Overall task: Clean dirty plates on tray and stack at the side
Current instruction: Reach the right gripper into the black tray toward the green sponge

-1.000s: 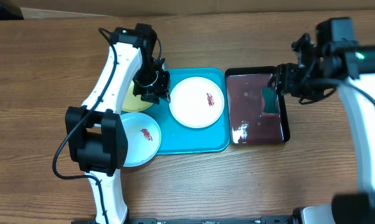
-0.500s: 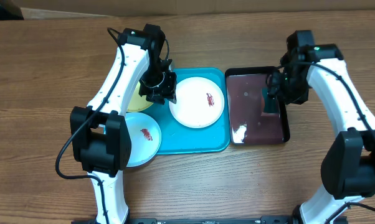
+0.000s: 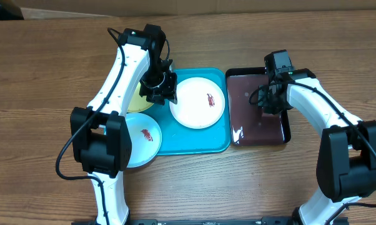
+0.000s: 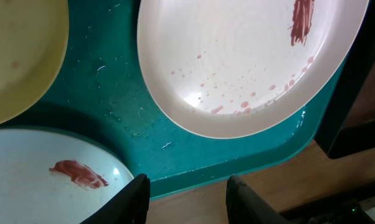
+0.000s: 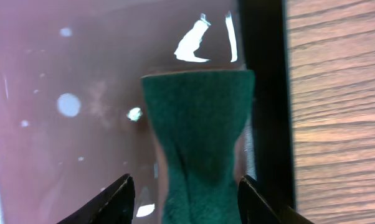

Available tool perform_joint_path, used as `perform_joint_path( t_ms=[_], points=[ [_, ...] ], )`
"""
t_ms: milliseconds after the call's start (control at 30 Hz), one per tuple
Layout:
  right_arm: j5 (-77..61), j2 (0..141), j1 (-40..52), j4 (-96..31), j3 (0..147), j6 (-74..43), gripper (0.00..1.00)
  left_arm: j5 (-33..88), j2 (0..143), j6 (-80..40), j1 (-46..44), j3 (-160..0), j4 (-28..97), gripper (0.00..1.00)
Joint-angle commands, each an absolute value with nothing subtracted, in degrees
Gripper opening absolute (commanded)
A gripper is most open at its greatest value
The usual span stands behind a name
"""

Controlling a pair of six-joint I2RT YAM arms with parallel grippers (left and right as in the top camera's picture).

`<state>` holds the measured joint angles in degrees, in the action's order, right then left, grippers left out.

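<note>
Green sponge (image 5: 197,124) is shown by the right wrist view, lying between right gripper's open fingers in black tray (image 5: 262,93), beside its rim. Left gripper (image 4: 189,196) is held parted, empty, above turquoise tray (image 4: 113,93), between white plate (image 4: 237,62), yellow-green plate (image 4: 19,56) and pale blue plate (image 4: 25,168).

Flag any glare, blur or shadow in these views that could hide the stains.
Overhead: sharp, evenly lit, white glare on the reddish water. Left wrist: crisp, soft highlight on the white plate, its smear readable. Right wrist: bright glare patches on the water beyond the sponge, which is in focus.
</note>
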<state>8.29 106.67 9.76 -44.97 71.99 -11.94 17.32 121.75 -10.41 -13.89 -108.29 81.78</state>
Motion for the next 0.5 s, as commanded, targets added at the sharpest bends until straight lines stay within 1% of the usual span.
perform_joint_path(
  t_ms=[0, 167, 467],
  points=[
    [10.7, 106.3, 9.7, -44.2, 72.0, -12.5, 0.56, 17.4, 122.2, -11.0, -14.0, -108.2, 81.8, 0.42],
    [10.7, 106.3, 9.7, -44.0, 71.5, -12.5, 0.57, 17.4, 122.2, -11.0, -14.0, -108.2, 81.8, 0.42],
    [8.5, 106.3, 9.7, -38.3, 67.7, -12.5, 0.58, 17.4, 122.2, -11.0, -14.0, -108.2, 81.8, 0.42]
  ],
)
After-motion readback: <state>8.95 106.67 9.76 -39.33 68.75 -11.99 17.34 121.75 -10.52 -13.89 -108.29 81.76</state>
